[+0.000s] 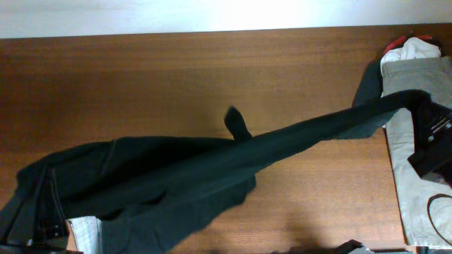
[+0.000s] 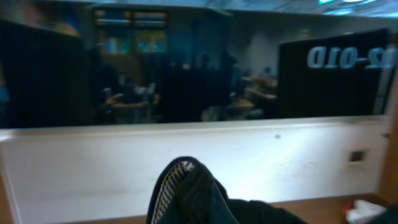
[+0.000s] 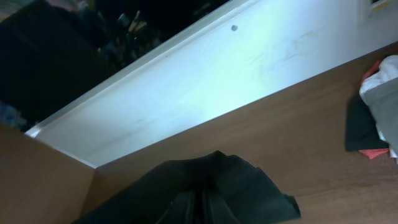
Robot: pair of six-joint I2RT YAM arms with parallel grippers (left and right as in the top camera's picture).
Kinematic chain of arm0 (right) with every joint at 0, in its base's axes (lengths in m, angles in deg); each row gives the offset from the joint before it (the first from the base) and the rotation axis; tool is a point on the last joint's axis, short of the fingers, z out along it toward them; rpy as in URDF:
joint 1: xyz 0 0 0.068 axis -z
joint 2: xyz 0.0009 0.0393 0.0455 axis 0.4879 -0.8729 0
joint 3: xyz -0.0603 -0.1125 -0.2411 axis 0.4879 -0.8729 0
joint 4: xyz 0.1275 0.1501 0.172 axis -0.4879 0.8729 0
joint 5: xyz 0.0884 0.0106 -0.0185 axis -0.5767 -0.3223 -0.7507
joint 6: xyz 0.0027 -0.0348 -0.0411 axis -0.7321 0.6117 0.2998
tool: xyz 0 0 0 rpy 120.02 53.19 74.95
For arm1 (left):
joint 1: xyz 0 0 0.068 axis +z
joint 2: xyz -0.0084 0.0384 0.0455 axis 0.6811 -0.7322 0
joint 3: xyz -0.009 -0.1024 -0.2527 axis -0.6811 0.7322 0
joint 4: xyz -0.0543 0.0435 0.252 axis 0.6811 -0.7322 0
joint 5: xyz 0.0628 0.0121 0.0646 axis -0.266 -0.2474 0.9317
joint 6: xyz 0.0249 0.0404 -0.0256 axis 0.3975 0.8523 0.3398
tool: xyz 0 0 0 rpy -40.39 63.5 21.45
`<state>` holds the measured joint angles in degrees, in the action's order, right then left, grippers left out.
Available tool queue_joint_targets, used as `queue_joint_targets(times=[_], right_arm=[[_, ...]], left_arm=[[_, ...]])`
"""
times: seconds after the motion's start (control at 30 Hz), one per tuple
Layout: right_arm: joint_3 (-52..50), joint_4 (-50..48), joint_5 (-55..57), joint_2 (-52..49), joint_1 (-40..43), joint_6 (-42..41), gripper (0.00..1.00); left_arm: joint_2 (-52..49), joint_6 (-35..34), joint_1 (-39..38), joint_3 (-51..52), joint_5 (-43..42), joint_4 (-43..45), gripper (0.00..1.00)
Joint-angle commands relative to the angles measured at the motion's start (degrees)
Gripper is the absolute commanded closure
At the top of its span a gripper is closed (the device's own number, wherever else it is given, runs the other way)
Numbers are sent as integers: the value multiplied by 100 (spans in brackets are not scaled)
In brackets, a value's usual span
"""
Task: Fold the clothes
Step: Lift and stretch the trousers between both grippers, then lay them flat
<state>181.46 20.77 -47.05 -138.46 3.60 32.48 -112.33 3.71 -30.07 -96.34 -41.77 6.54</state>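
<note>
Taut dark trousers [image 1: 176, 176] over a brown wooden tabletop [image 1: 176, 77].
The right pincer [image 1: 422, 113] is closed on one leg end. The cloth runs tight away from it to the waistband, which covers the left pincer, and that one is closed on it. A pale clothes pile [image 1: 417, 70] lies just beside the right pincer. Beyond both stand a white wall [image 3: 217, 81] and dark glass [image 2: 186, 68].

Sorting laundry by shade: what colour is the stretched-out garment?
The garment is near black; overhead view.
</note>
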Motion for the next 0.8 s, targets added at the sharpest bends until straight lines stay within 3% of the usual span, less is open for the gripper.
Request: queue_joint_targets(times=[0.0, 0.07, 0.13, 0.2, 0.27, 0.33, 0.43, 0.5, 0.57, 0.67, 0.77], right_arm=[[577, 151, 833, 107, 17, -22, 96], [826, 122, 914, 109, 17, 83, 96], [817, 109, 946, -168, 17, 81, 96], [817, 109, 713, -962, 17, 76, 96], [817, 101, 584, -1810, 17, -50, 96], [817, -358, 586, -3193, 17, -129, 96], [817, -1626, 623, -4728, 240, 131, 96], [817, -2173, -179, -5429, 734, 164, 96], [817, -2413, -1209, -5788, 1097, 195, 96], [820, -2352, -1410, -5877, 1086, 192, 96], [820, -1290, -1410, -5696, 807, 186, 96]], left_arm=[[-94, -308, 15, -52, -789, 229, 99], [-109, -341, 15, -105, -837, 225, 99], [-332, 61, 15, 116, 195, -52, 99], [-868, 90, 15, 717, 846, -90, 99], [-1663, 284, 15, 1104, 914, 144, 99], [-2885, 470, 15, 1165, 1123, 533, 99], [-5125, 470, 17, 1165, 1495, 1908, 99], [-6535, 470, 44, 1165, 1495, 2907, 99], [-7173, 470, 107, 1165, 1606, 3348, 99], [-7392, 472, 170, 1161, 1731, 3668, 99], [-7128, 472, 358, 1152, 1727, 3193, 99]])
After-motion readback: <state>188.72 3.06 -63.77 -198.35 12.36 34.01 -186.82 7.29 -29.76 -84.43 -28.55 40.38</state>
